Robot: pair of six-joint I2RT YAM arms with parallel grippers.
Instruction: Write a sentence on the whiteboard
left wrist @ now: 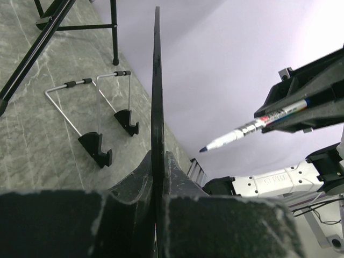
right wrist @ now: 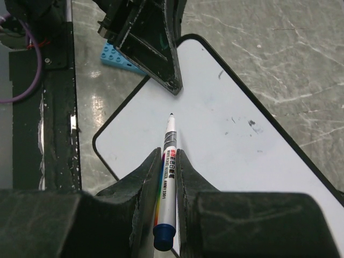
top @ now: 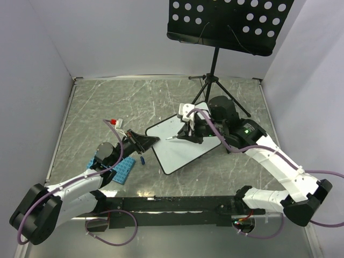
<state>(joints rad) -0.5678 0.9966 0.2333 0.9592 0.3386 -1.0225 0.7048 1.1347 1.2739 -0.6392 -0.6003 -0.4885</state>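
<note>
The whiteboard is held slanted above the middle of the table, its white face ringed by a thin dark rim. No sentence shows on it, only a few small dark smudges. My left gripper is shut on the board's left edge, which I see edge-on in the left wrist view. Wire legs with black feet show under the board. My right gripper is shut on a blue-capped marker. Its tip hovers over the board's left part without touching it.
A black perforated music-stand tray rises at the back on a tripod, whose legs reach near the board's far corner. A blue studded plate lies beside the left arm. A black rail runs along the near edge.
</note>
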